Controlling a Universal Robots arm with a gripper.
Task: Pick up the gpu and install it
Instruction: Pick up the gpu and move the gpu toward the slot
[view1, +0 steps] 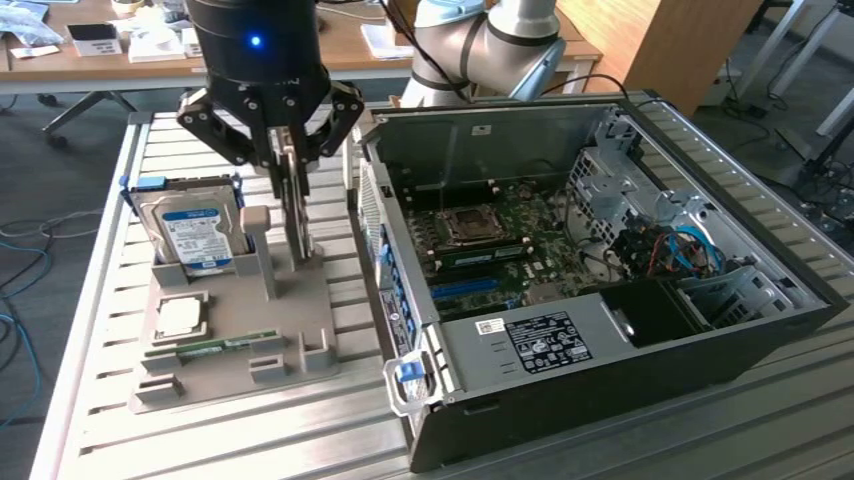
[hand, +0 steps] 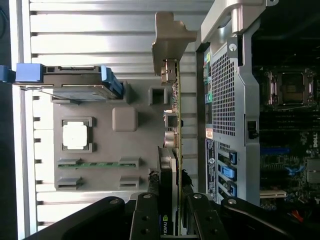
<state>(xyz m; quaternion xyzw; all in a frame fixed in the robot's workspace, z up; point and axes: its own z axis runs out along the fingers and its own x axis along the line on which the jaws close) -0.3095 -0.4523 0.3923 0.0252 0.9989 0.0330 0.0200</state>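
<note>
- Plainly, in the exterior view, the black multi-link gripper (view1: 286, 170) hangs over the grey moulded parts fixture (view1: 320, 320). Its fingers pinch the gpu (view1: 299, 225), a thin green circuit-board card standing on edge directly beneath the palm.
- The card's lower edge reaches down to the fixture's upright stand. Whether it has cleared that stand cannot be told.
- Just beside the gripper, on the exterior view's left of it, stands a boxy hard drive with a blue-white label (view1: 194, 235). Below the gripper, on the fixture, lie a square silver processor chip (view1: 180, 317) and a narrow green memory stick (view1: 227, 345).
- Close on the gripper's other side lies the black open computer case (view1: 667, 370), with its green motherboard (view1: 494, 250) exposed.
- In the wrist view, the fingers (hand: 147, 220) close on both faces of the card. The card runs edge-on away from the gripper to its silver metal bracket (hand: 170, 37) at the far end.
- The case's perforated metal back panel (hand: 222, 90) lies alongside the card, just apart from it.
- By the look of it, the step in hand is lifting the gripped card. It would go well with a firm pinch on the board, the card held upright and drawn straight up off the stand. The bracket end should be held off the case wall, which looks like the nearest hazard.
</note>
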